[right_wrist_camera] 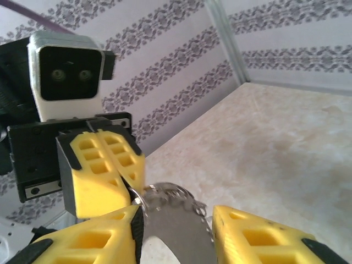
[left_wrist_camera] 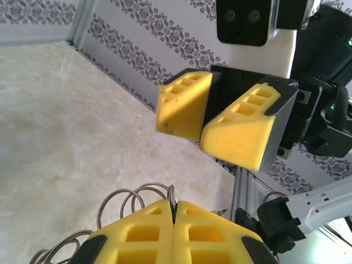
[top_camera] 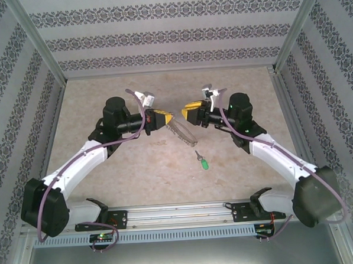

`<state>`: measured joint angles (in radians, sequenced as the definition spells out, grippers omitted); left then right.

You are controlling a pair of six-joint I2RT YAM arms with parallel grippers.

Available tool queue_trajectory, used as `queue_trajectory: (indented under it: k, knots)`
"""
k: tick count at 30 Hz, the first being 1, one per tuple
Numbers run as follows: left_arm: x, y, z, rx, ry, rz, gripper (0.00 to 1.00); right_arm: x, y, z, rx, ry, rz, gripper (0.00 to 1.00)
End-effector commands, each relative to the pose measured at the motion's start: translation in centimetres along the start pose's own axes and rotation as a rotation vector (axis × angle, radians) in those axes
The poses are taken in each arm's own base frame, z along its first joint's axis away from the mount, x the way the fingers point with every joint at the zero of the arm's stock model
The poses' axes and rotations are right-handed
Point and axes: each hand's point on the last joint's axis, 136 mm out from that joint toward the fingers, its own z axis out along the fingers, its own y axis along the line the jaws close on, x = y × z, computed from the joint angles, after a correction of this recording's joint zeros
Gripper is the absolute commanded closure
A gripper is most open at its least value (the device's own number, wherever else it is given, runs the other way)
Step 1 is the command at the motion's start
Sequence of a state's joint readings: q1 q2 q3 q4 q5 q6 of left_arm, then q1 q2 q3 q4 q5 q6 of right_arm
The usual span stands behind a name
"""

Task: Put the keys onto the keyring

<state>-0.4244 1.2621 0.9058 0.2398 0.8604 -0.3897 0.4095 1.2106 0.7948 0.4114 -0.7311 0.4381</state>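
Keyring (top_camera: 182, 131) pinched up off the bench (top_camera: 125, 176), key (top_camera: 203, 161) lying loose below

Left fingers (left_wrist_camera: 214, 236) are shut tight on the ring's wire, holding it mid-scene between the two arms. Right fingers (right_wrist_camera: 264, 239) are partly open with the ring's edge just beyond their tips, not clamping anything as far as I can see. The little green-headed key is on the bench just near and right of the ring, clear of both. My guess for doing this well: hold the left pinch steady, send the right down to grab the key by its green head, and leave the blade free for threading.
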Motion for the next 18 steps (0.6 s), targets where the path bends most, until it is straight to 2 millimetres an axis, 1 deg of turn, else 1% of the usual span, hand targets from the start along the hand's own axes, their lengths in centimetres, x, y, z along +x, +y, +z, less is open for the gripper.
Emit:
queue_trajectory:
  k: [1,3,6,8,10,11,12,14,18]
  knots:
    - [-1.9,-0.8,-0.9,-0.032,-0.094,0.118,1.0,0.2,-1.8,-0.9,0.11,-0.068,0.025,0.6]
    - [-2.2,-0.9,-1.2,-0.046,-0.115,0.141,1.0,1.1,-2.1,-0.9,0.132,-0.066,0.039,0.6]
    - [-2.6,-0.6,-1.4,-0.071,-0.138,0.154,1.0,2.7,-1.8,-0.1,0.126,-0.035,0.055,0.6]
    - [-3.1,-0.4,-1.5,-0.086,-0.162,0.163,1.0,3.9,-0.7,1.1,0.091,-0.002,0.061,0.62]
    - [-3.3,-0.3,-1.5,-0.093,-0.181,0.172,1.0,5.3,1.1,2.5,0.045,0.04,0.056,0.64]
    - [-3.3,-0.2,-1.6,-0.096,-0.186,0.175,1.0,6.0,2.0,3.1,0.023,0.061,0.047,0.64]
    - [-3.3,-0.2,-1.5,-0.099,-0.186,0.177,1.0,6.4,2.4,3.3,0.017,0.073,0.04,0.65]
    - [-3.3,-0.2,-1.6,-0.101,-0.187,0.187,1.0,6.4,2.2,3.2,0.039,0.063,0.036,0.65]
    - [-3.3,-0.1,-1.7,-0.103,-0.202,0.207,1.0,5.1,1.4,2.3,0.072,0.024,0.035,0.65]
